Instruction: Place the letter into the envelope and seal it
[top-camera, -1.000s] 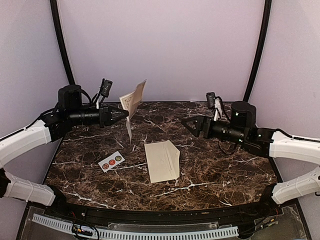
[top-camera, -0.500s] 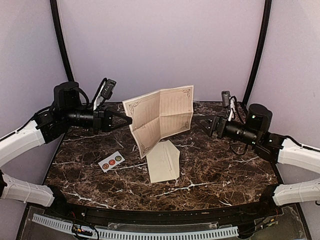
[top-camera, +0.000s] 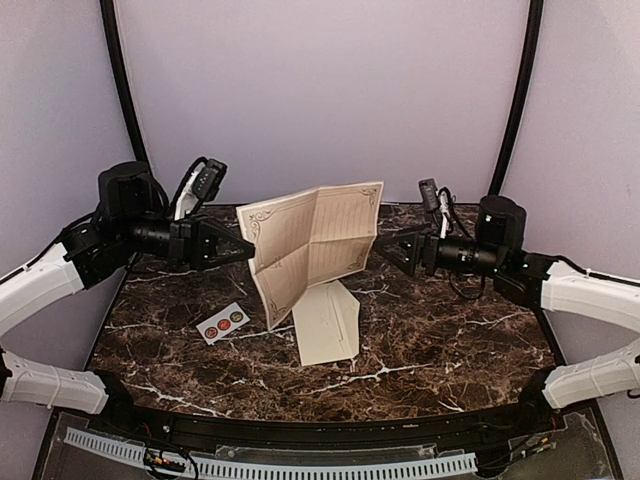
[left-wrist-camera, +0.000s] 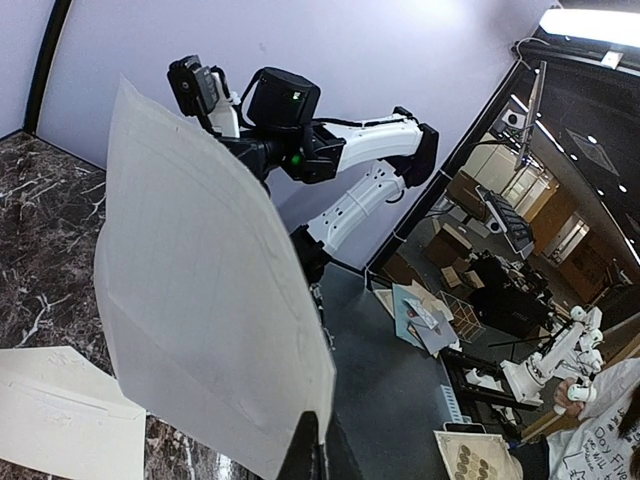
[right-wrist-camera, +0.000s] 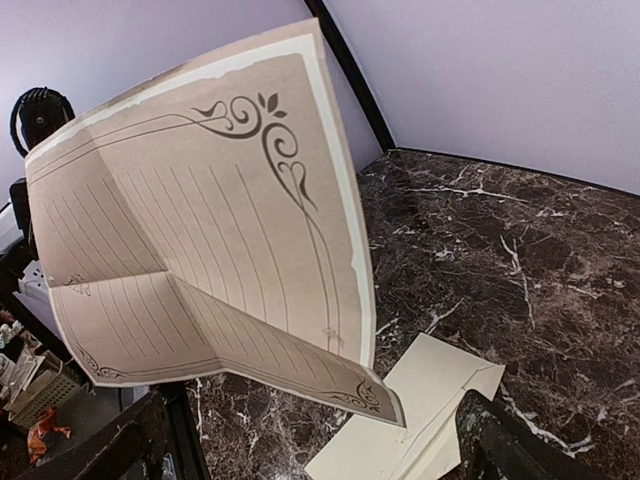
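Note:
The letter (top-camera: 315, 245), a creased sheet with an ornate printed border, hangs unfolded in the air above the table. My left gripper (top-camera: 243, 250) is shut on its left edge; in the left wrist view the fingers (left-wrist-camera: 308, 448) pinch the sheet's plain back (left-wrist-camera: 200, 300). My right gripper (top-camera: 387, 246) is open, just right of the letter's right edge. In the right wrist view the letter (right-wrist-camera: 220, 220) hangs ahead between the spread fingers (right-wrist-camera: 515, 440) without touching them. The cream envelope (top-camera: 328, 322) lies flat on the table below the letter, also in the right wrist view (right-wrist-camera: 420, 420).
A small white strip of round stickers (top-camera: 222, 322) lies on the dark marble table (top-camera: 450, 340), left of the envelope. The envelope's corner shows in the left wrist view (left-wrist-camera: 60, 420), with the right arm (left-wrist-camera: 300, 130) beyond the sheet.
The letter has swung from edge-on to spread open facing the camera in my left gripper. My right gripper has barely moved and is now beside the letter's right edge.

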